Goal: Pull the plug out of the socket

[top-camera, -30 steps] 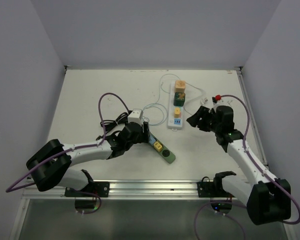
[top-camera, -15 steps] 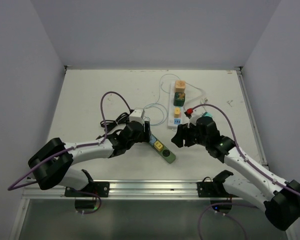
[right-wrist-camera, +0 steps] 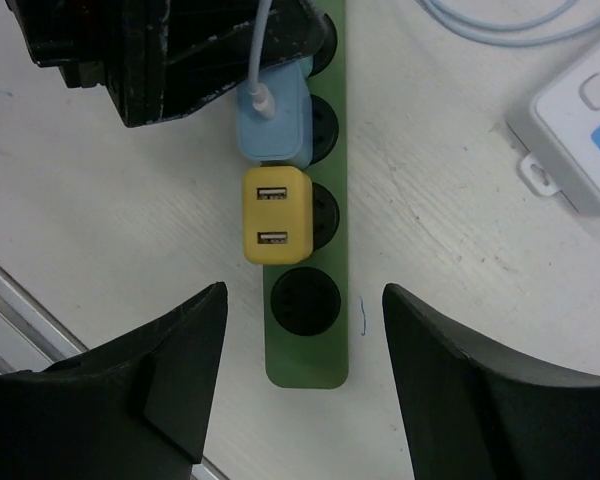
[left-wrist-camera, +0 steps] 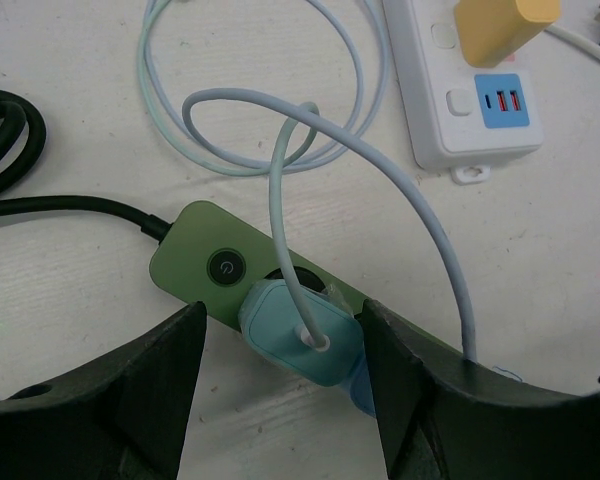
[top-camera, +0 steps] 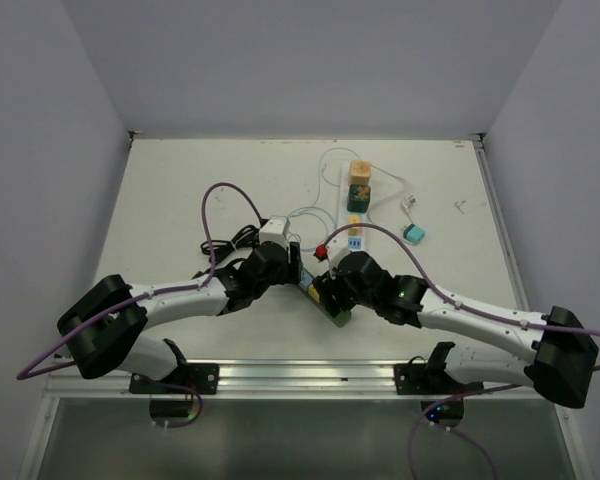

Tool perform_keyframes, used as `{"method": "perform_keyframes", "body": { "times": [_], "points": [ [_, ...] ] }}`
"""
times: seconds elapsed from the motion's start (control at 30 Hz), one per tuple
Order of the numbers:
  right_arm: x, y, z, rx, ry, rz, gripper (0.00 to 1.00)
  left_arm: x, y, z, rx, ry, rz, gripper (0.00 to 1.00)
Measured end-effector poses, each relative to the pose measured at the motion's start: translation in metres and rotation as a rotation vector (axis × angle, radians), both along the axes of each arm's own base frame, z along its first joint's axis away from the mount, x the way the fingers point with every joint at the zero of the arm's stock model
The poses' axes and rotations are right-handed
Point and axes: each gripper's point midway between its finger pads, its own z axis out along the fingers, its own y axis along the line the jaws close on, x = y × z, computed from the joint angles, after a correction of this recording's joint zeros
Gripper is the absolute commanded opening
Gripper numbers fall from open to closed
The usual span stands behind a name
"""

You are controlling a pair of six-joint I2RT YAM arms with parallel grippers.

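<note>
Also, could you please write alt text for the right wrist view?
The open right gripper hovers over the end of a green power strip on a white table, one finger on each side. A yellow USB charger and a light blue plug occupy neighbouring sockets, with the left gripper at the blue plug.

Green strip (top-camera: 340,316): overhead you see only its lower tip and a middle stretch between the grippers; the rest is covered.
White strip (right-wrist-camera: 578,122): cut by right edge.

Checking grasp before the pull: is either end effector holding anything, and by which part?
Nothing is held. The left end effector straddles the blue plug with a gap beside one finger; the right end effector hangs open over the green strip.
</note>
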Motion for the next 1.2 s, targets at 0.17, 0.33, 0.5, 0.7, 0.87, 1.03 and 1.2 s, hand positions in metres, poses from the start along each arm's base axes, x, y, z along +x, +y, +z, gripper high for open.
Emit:
{"method": "perform_keyframes", "body": {
  "times": [0.17, 0.33, 0.5, 0.7, 0.87, 1.03, 1.2],
  "points": [
    [0.000, 0.014, -0.019, -0.084, -0.009, 0.044, 0.68, 0.000, 0.000, 0.000, 0.000, 0.000, 0.000, 0.68],
    [0.008, 0.022, -0.024, -0.108, -0.022, 0.043, 0.66, 0.001, 0.000, 0.000, 0.004, 0.001, 0.000, 0.68],
    [0.016, 0.037, -0.029, -0.103, -0.023, 0.043, 0.59, 0.000, 0.000, 0.000, 0.008, 0.003, -0.001, 0.68],
    [0.018, 0.038, -0.044, -0.136, 0.001, 0.037, 0.44, 0.001, -0.001, 0.000, 0.011, 0.005, 0.000, 0.68],
    [0.019, 0.037, -0.045, -0.143, -0.001, 0.027, 0.29, 0.001, 0.000, 0.000, 0.011, 0.005, 0.002, 0.68],
    [0.019, 0.037, -0.045, -0.141, -0.001, 0.017, 0.13, 0.001, 0.000, 0.000, 0.010, 0.005, 0.004, 0.68],
    [0.019, 0.037, -0.045, -0.135, 0.003, 0.010, 0.00, 0.001, 0.000, -0.001, 0.009, 0.006, 0.004, 0.68]
  ]
}}
